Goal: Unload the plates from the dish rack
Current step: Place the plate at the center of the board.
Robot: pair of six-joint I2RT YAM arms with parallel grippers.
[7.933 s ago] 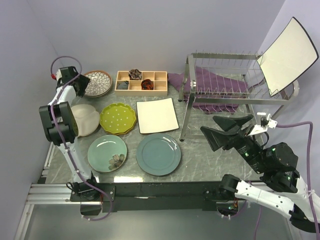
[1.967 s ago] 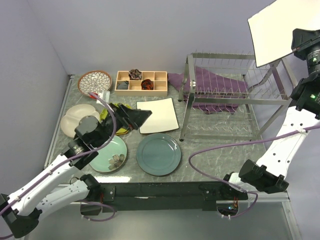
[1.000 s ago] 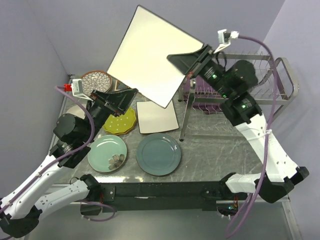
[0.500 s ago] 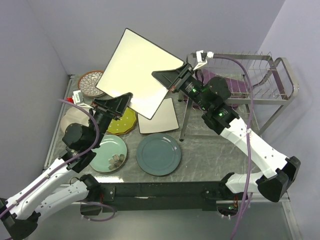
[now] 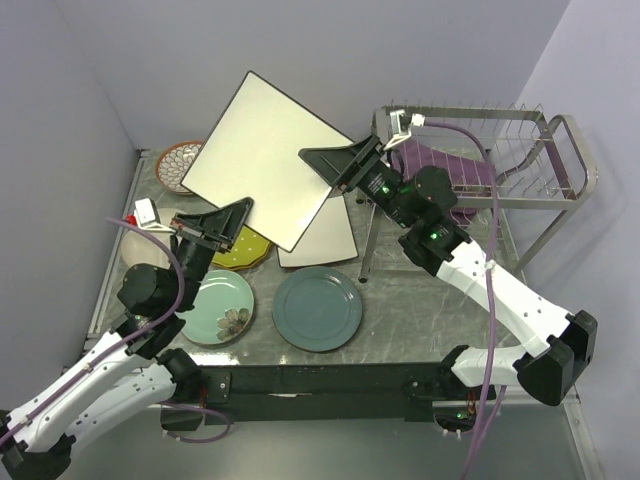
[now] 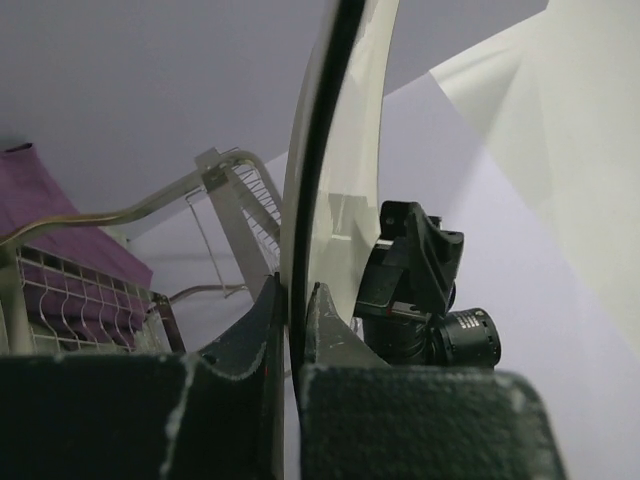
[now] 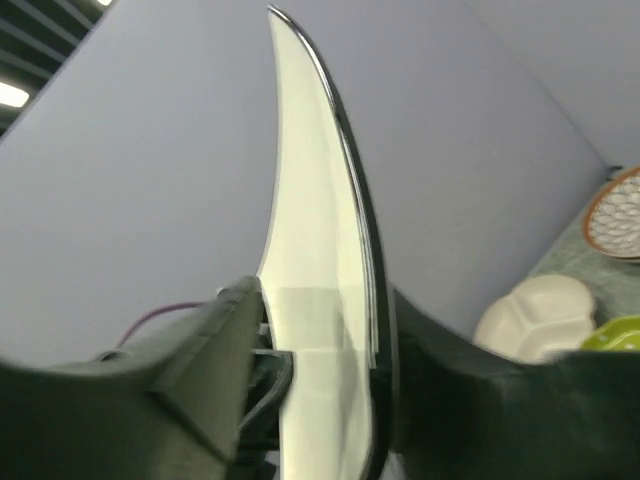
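Tabletop (image 5: pixel 420 310) beneath both grippers held the other plates (image 5: pixel 317 308), the dish rack (image 5: pixel 480 110) behind my right gripper (image 5: pixel 312 160) looked bare, and a white square plate (image 5: pixel 265 150) hung between the tools, left gripper (image 5: pixel 245 208) clamped on its edge, right gripper straddling it, grip unclear.

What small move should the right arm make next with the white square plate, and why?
Probably the right fingers should open fully and draw back from the white square plate. The left fingers are shut on its edge at the left arm's side, and it hangs in the air between both arms, above the table. Whether the right fingers grip it now, I cannot tell.
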